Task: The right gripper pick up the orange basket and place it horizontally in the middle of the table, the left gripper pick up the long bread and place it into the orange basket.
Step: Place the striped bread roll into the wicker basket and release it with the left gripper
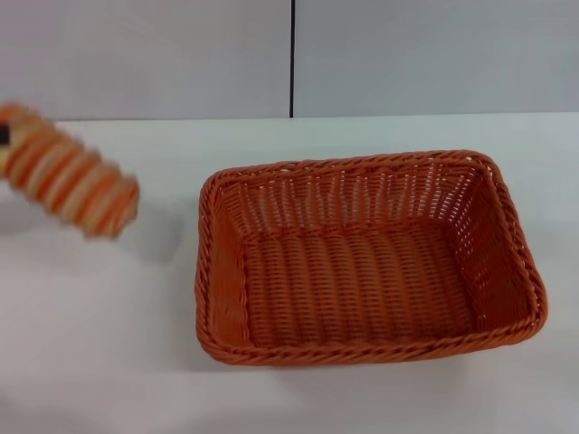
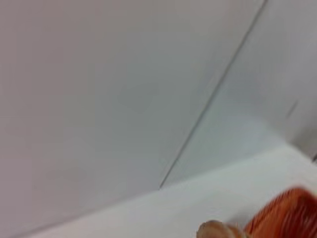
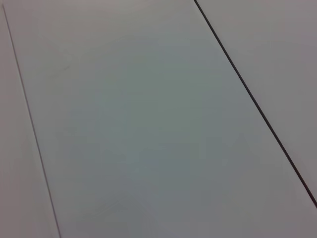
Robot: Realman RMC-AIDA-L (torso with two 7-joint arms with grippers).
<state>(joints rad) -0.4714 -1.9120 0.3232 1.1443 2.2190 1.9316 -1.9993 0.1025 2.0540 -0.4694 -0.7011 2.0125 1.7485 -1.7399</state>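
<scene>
Fingers: the left set is closing, though only a dark sliver shows at the head view's left edge, beside the loaf; the right set is not visible in any view, so whether it is open or closed cannot be told. Item one, wide plain white surface (image 1: 109, 362), carrying the basket. Item two, large rectangular orange woven basket with sloping openwork sides and braided rim (image 1: 366, 262): upright, long side across the head view, roughly central and slightly toward the robot's right, interior empty; a blurred orange corner of it (image 2: 290, 215) shows in the left wrist view. Judged from its position, the basket stage is complete. Item three, small elongated ribbed bread loaf with orange and cream stripes (image 1: 72, 181): at the far left of the head view, blurred, tilted with its nearer end lower, apparently lifted off the surface and presumably carried by the left arm; a tan rounded tip (image 2: 218, 230) in the left wrist view is probably its end. Loaf well apart from the basket's left rim. Step in hand, as judged: transport of the loaf toward the basket. Next move calls for carrying it rightward over the rim, aligning its length with the basket's long axis, lowering, then releasing. Right wrist view shows only plain wall panels; right arm seemingly parked out of sight.
</scene>
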